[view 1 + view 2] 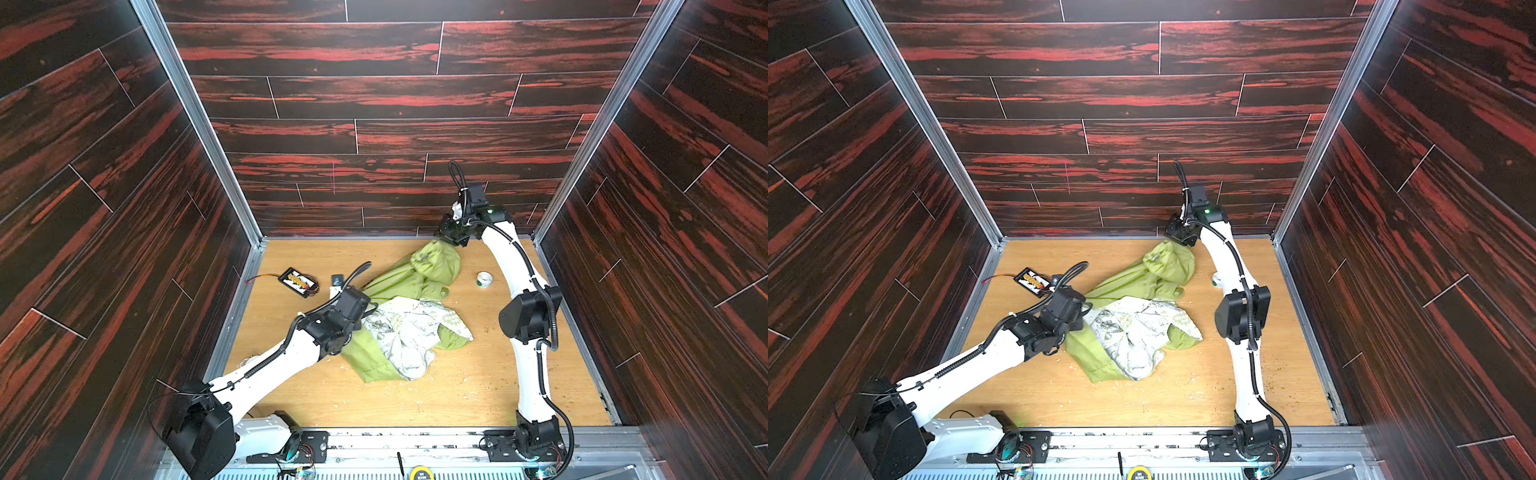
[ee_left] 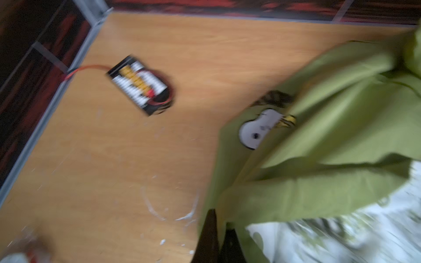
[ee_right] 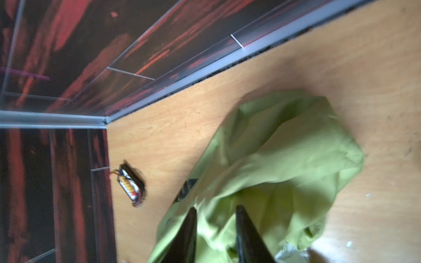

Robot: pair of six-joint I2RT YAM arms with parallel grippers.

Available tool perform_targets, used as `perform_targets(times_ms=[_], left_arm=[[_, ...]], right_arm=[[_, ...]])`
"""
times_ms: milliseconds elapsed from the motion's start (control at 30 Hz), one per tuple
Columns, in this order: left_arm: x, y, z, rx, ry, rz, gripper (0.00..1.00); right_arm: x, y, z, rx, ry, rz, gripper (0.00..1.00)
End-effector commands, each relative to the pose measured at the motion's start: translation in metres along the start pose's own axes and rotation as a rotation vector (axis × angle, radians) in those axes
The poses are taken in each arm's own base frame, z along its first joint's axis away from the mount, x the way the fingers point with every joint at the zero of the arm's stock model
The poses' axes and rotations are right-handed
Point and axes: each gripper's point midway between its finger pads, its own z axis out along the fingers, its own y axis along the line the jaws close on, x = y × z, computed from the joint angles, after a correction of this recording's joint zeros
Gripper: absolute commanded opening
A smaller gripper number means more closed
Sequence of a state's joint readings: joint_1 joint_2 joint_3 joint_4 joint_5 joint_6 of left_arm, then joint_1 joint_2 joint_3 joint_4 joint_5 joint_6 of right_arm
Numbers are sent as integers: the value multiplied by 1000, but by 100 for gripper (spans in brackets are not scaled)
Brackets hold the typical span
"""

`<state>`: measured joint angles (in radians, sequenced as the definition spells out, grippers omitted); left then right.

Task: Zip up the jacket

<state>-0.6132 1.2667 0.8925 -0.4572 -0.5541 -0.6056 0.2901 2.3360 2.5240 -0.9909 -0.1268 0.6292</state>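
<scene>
We see the jacket [image 1: 436,266] crumpled on the wooden table [image 1: 457,395], white lining showing. Our left gripper [image 2: 219,218] is clamped on its green cloth; our right gripper [image 3: 215,208] — fingers parted — sits over its far end.

Jacket [image 1: 415,282] zipper unseen among folds; left gripper [image 2: 221,220] base beyond frame edge; both wrist views motion-blurred

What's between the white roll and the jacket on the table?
Nothing: only bare table separates the white roll from the jacket, seen in a top view.
</scene>
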Motion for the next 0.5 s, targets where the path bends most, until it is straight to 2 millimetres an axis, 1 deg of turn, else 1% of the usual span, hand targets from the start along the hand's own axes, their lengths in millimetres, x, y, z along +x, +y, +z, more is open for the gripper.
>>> perform_targets(times_ms=[0, 100, 167, 200, 267, 300, 333, 400, 467], left_arm=[[-1, 31, -8, -91, -15, -101, 16], [-8, 35, -14, -94, -37, -106, 42], [-14, 33, -18, -81, -48, -102, 54], [-17, 33, -20, -76, -52, -97, 58], [-23, 28, -25, -45, -56, -82, 62], [-26, 20, -28, -1, -51, -59, 63], [-29, 12, -32, 44, -45, -35, 63], [-34, -9, -39, 132, -43, 7, 64], [-35, -35, -44, 207, -24, 71, 64]], right_arm=[[9, -21, 2, 82, 27, -32, 45], [4, -17, -23, 89, -20, -71, 51], [6, -14, -38, 83, -40, -90, 52], [9, -13, -44, 74, -44, -100, 52], [22, -13, -51, 58, -34, -119, 52], [29, -13, -54, 53, -34, -129, 52], [41, -18, -51, 54, -15, -133, 52], [64, -27, -47, 42, 13, -133, 52], [91, -43, -36, 37, 59, -109, 52]])
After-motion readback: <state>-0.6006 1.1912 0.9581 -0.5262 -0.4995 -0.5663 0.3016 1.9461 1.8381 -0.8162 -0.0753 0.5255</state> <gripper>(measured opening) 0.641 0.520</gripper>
